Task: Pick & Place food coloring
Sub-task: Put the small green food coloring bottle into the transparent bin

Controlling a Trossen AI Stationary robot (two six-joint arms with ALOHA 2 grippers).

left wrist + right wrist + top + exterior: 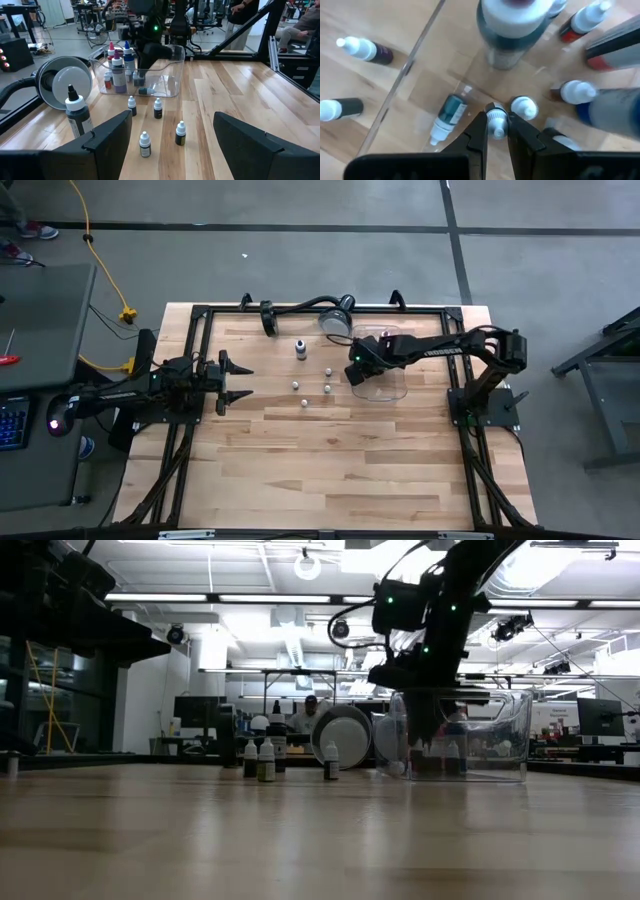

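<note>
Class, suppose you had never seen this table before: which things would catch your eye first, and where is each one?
First, the right gripper, reaching down into the clear plastic tray at the table's far right, shut on the white cap of a small dropper bottle. Next, four small bottles standing loose on the wood beside the tray, near a round silver lamp head. The left gripper waits open at the table's left.
</note>
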